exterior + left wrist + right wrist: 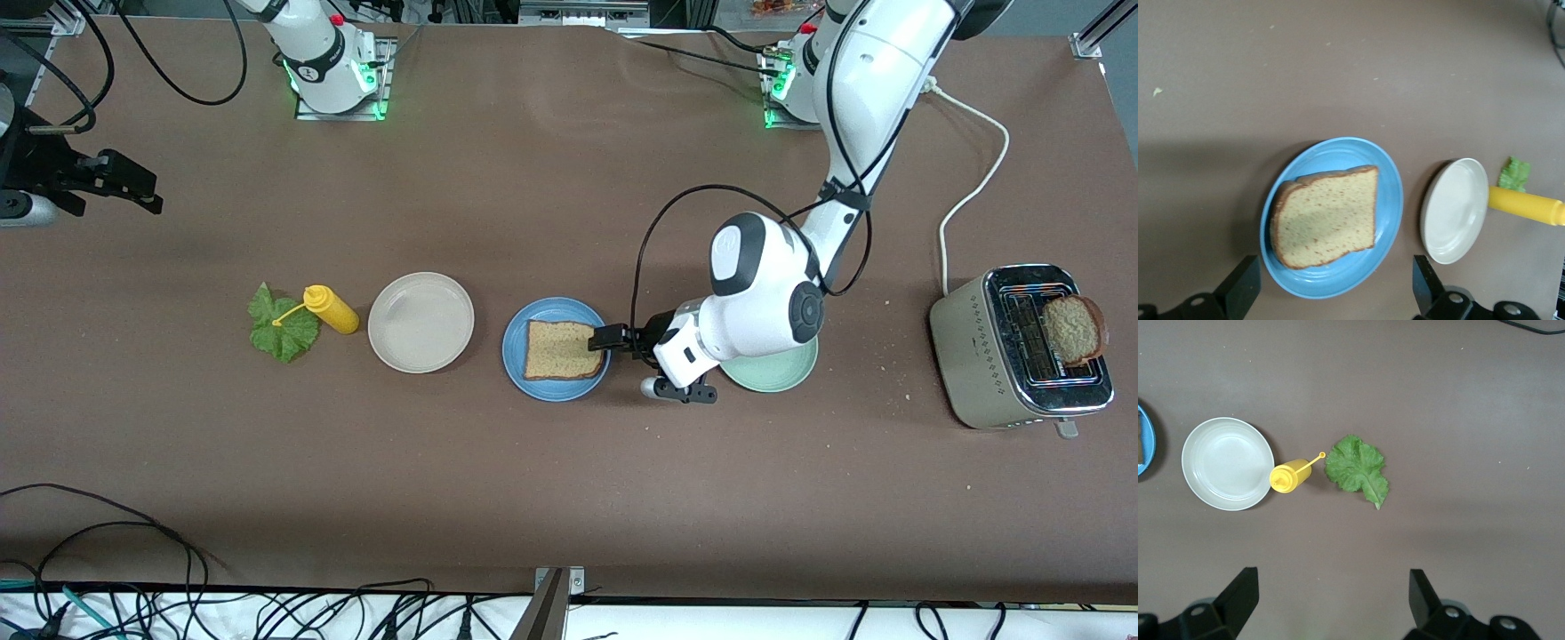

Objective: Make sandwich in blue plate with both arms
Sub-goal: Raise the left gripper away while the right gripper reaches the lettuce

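Your left gripper [601, 338] hangs at the blue plate's [516, 351] 3 o'clock rim, jaws wide and empty; one bread slice [560, 350] lies flat on that plate. The lettuce leaf [1358, 469] is light, limp and easily torn, so pinch it near the stalk. The right gripper [1331, 600], jaws spread and empty, waits above it.

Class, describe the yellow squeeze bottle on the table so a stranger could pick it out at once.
Start from the row of plates across the middle of the brown table. Go past the blue plate holding a bread slice to the beige plate, toward the right arm's end. The yellow bottle stands beside it, touching a green lettuce leaf; it is the only yellow thing there.
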Available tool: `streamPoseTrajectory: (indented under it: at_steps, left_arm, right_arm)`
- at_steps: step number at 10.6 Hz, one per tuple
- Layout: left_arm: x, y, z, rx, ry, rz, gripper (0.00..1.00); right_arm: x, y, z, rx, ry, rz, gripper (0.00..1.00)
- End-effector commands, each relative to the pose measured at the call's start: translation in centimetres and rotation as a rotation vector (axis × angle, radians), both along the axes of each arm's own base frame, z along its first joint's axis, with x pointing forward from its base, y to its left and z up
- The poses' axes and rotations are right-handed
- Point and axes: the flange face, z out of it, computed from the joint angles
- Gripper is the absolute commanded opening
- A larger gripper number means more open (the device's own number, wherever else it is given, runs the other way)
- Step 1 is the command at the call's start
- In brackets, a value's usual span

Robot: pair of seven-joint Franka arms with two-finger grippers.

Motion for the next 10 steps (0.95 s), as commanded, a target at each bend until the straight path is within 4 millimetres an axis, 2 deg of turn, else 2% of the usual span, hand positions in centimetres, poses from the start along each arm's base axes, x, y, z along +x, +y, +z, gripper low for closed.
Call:
streamPoseTrajectory:
  at_steps: [1,2,3,4,6,7,8,10]
  left_arm:
    - [-2.4,3.4,7.0,-0.003,-0.014,-0.020,1.00]
    - [-3.1,7.0,10.6,0.016,-0.055,0.013,1.00]
    - [-4.1,10.8,13.5,0.066,-0.102,0.033,1.00]
    - [-5.6,12.8,15.9,0.123,-0.137,0.014,1.00]
    - [-6.3,18.1,21.2,0.295,-0.141,-0.074,1.00]
    - [-7.0,19.2,23.4,0.349,-0.131,-0.110,1.00]
    - [-7.7,21.3,25.9,0.414,-0.124,-0.122,1.00]
    - [-10.1,23.5,30.1,0.529,-0.099,-0.160,1.00]
  right_arm:
    - [1.2,-0.9,-2.2,-0.007,0.052,-0.036,1.00]
    - [2.0,-2.7,-4.5,-0.009,0.082,-0.063,1.00]
    - [3.2,-3.6,-7.4,-0.013,0.122,-0.074,1.00]
    - [4.0,-4.1,-10.1,-0.016,0.159,-0.080,1.00]
    - [5.0,-4.3,-16.3,-0.020,0.260,-0.066,1.00]
    - [5.5,-4.3,-19.4,-0.023,0.294,-0.065,1.00]
    - [5.5,-4.4,-22.2,-0.024,0.305,-0.066,1.00]
    - [3.7,-4.5,-27.7,-0.026,0.252,-0.060,1.00]
